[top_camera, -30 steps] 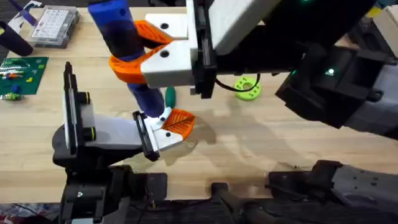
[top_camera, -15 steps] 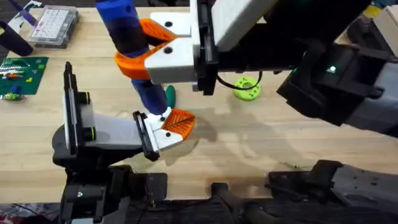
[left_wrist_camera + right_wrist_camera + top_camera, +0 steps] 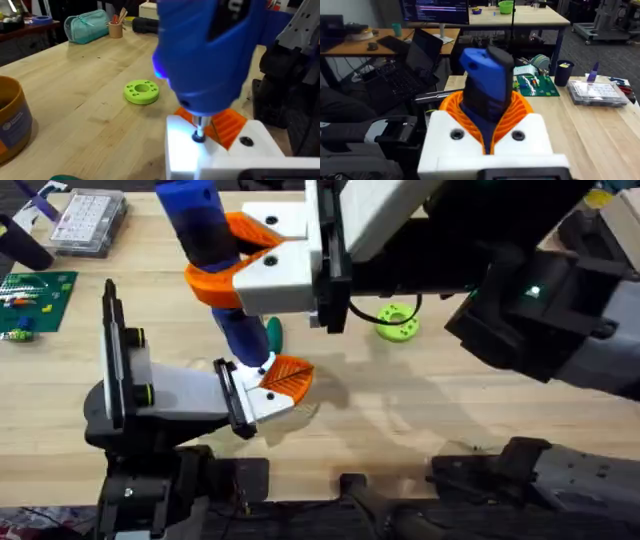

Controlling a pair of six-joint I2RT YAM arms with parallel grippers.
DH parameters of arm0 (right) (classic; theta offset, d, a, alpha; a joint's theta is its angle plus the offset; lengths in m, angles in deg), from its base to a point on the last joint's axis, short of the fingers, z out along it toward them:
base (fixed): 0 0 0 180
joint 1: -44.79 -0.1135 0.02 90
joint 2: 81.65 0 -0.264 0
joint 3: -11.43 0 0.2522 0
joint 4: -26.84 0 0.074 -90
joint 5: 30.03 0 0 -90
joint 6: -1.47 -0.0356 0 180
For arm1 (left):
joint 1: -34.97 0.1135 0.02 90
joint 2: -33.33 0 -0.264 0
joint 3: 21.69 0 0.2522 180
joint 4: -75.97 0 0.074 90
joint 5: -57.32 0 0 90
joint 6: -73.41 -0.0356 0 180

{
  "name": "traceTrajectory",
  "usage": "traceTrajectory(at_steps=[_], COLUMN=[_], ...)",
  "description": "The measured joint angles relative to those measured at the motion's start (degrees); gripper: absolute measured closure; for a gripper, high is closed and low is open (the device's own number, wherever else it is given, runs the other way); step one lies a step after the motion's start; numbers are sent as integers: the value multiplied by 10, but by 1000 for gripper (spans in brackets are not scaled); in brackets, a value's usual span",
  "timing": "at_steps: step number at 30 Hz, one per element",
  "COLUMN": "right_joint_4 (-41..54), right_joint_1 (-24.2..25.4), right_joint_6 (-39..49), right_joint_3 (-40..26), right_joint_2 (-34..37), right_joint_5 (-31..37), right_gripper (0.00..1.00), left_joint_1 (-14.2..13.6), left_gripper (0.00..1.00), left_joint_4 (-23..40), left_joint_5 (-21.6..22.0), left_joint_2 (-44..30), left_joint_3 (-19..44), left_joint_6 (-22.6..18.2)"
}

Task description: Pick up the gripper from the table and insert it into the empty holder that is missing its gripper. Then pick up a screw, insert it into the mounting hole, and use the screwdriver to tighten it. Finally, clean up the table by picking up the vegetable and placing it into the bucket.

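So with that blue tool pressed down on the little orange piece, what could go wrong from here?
The screwdriver leans as the right claw holds it; its bit could slip off the white block beside the gripper. Pushing down might also tilt that gripper in the holder. The vegetable lies close behind and could get knocked.

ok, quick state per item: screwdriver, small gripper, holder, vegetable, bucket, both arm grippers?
screwdriver: held tilted, light on, bit down on the gripper's base
gripper: seated at the holder's tip
holder: gripper in place
vegetable: lying on the table, partly hidden
bucket: on the table, contents unseen
right gripper: shut on the screwdriver
left gripper: cannot tell
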Motion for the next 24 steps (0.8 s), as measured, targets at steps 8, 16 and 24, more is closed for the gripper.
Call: traceTrajectory(at_steps=[8,16,24], right_joint_4=[0,1,7], right_joint_1=[0,0,0], right_joint_6=[-4,-7,-9], right_joint_3=[0,0,0], right_joint_2=[0,0,0], right_joint_5=[0,0,0], right_gripper=[958,956,958], left_joint_1=[0,0,0], left_gripper=[985,985,985], left_joint_4=[0,0,0], left_joint_5=[0,0,0], left_joint_2=[0,0,0], left_joint_3=[0,0,0], left_joint_6=[0,0,0])
